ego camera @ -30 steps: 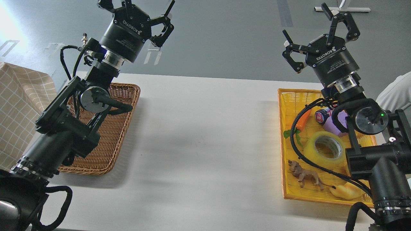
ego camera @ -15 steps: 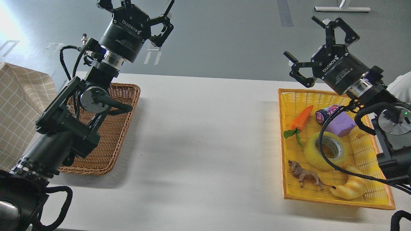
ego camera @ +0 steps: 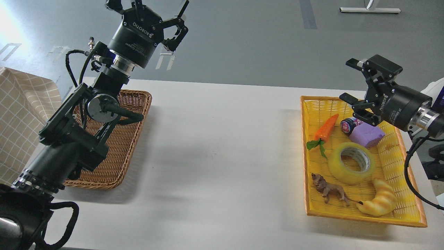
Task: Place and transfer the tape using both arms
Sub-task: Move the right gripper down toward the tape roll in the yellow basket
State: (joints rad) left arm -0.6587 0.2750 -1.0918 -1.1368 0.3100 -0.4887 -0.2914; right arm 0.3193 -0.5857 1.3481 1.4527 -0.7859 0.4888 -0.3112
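The tape [ego camera: 351, 163], a wide translucent yellow roll with a grey-white printed core, lies flat in the middle of the yellow basket [ego camera: 304, 139] at the right. My right gripper [ego camera: 349, 80] is open and empty, pointing left, held above the basket's far end, up and behind the tape. My left gripper [ego camera: 149, 7] is open and empty, raised high above the far end of the brown wicker basket [ego camera: 133, 139] at the left.
In the yellow basket with the tape lie a toy carrot [ego camera: 326, 128], a small jar [ego camera: 348, 124], a purple block [ego camera: 367, 135], a toy lion [ego camera: 329, 191] and a yellow croissant toy [ego camera: 380, 201]. A checked cloth [ego camera: 20, 114] hangs at the far left. The white table [ego camera: 222, 156] spans between the baskets.
My right arm has swung right and down; its gripper now points left, lower. The tape is now fully uncovered. The left arm has not moved.
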